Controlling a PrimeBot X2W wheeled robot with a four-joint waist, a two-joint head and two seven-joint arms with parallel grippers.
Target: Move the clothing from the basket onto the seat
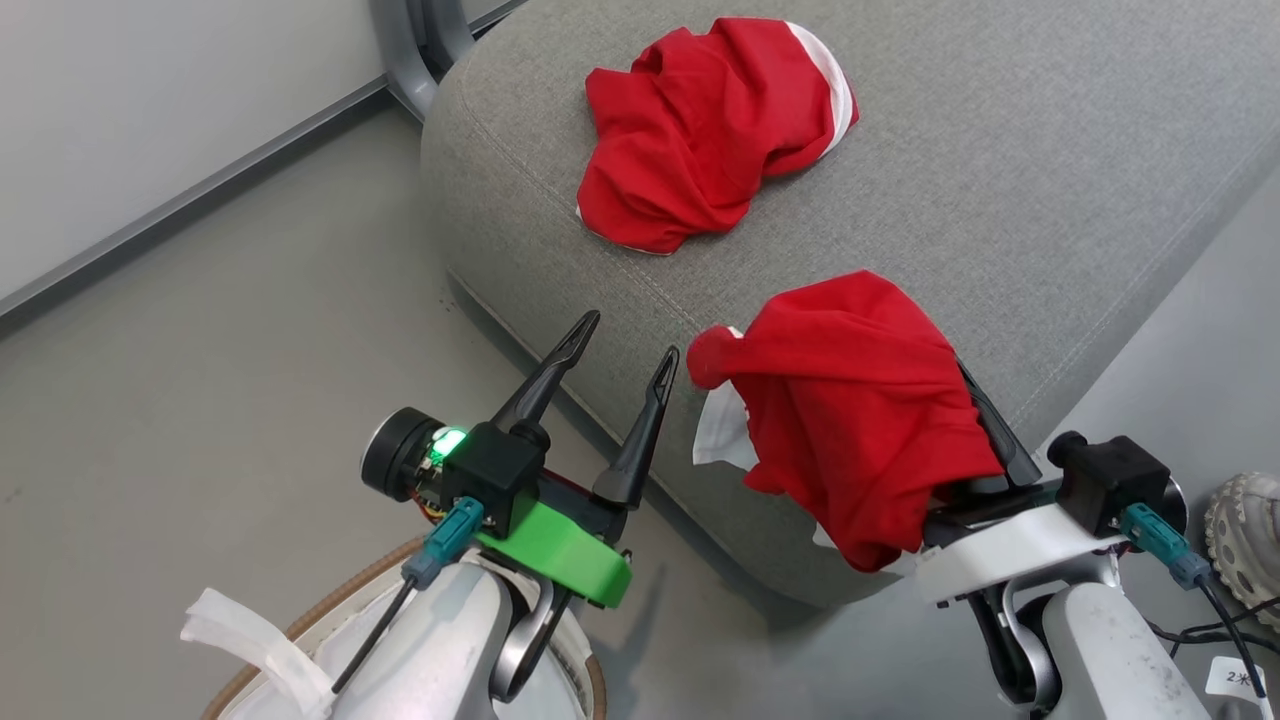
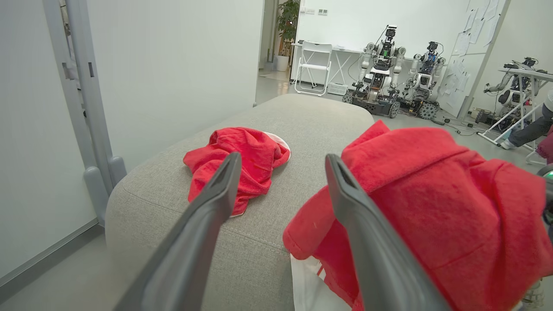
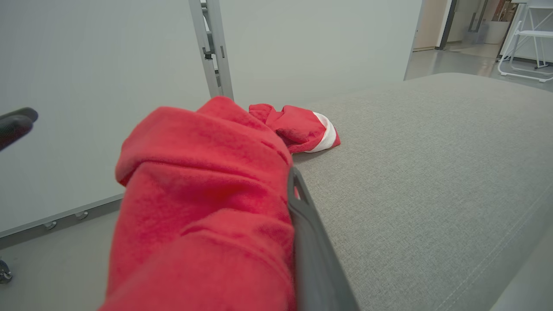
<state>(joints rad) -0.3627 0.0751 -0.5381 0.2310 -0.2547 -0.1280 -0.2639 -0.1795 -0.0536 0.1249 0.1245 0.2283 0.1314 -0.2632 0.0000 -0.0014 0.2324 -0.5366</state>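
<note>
Two garments are out of the basket [image 1: 300, 625], which sits on the floor [image 1: 200, 350] at 7 o'clock in my head view, partly hidden below my left gripper [image 1: 630, 335], its white liner [image 1: 250, 640] showing. The far garment [image 1: 705, 130] lies crumpled on the seat [image 1: 1050, 200] at 12 o'clock, a white band along its 2 o'clock edge. The near garment [image 1: 860, 410] is at 4 o'clock, draped over my right gripper [image 1: 920, 360] above the seat's front edge, white trim hanging from its 8 o'clock side. I cannot tell whether it touches the seat. One dark finger [image 1: 990, 425] pokes out along its 3 o'clock side and the other is buried in cloth, with the right jaws shut on the garment. My left gripper hovers at 6 o'clock, just off the seat's edge and beside the near garment, jaws spread and holding nothing. From the left wrist, other robots [image 2: 380, 73] stand well behind the seat at 1 o'clock.
</note>
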